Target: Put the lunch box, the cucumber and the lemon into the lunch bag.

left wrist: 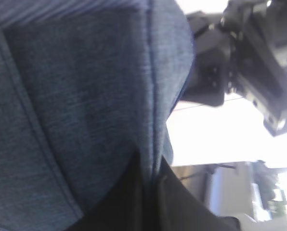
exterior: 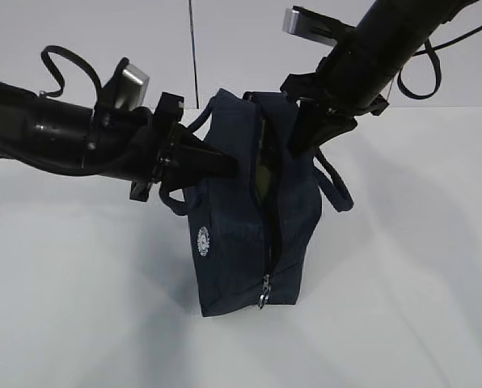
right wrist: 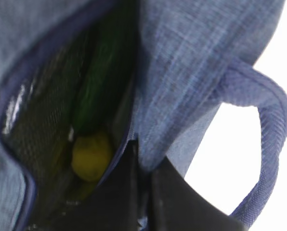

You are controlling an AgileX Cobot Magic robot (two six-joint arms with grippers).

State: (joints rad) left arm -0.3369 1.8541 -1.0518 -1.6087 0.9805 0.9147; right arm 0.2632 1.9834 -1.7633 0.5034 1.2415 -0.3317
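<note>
Inside lunch bag (right wrist: 191,62): cucumber (right wrist: 97,82), lemon (right wrist: 91,155)

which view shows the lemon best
The right wrist view: the lemon sits inside the open lunch bag, just below the cucumber. The exterior view shows only a dull yellow patch of the lemon in the bag's dark opening, and the left wrist view only its outer fabric.

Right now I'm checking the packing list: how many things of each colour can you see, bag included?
Navy: 1, the lunch bag
Dark green: 1, the cucumber, inside the bag
Yellow: 1, the lemon, inside below the cucumber
Total: 3. No lunch box can be made out.
</note>
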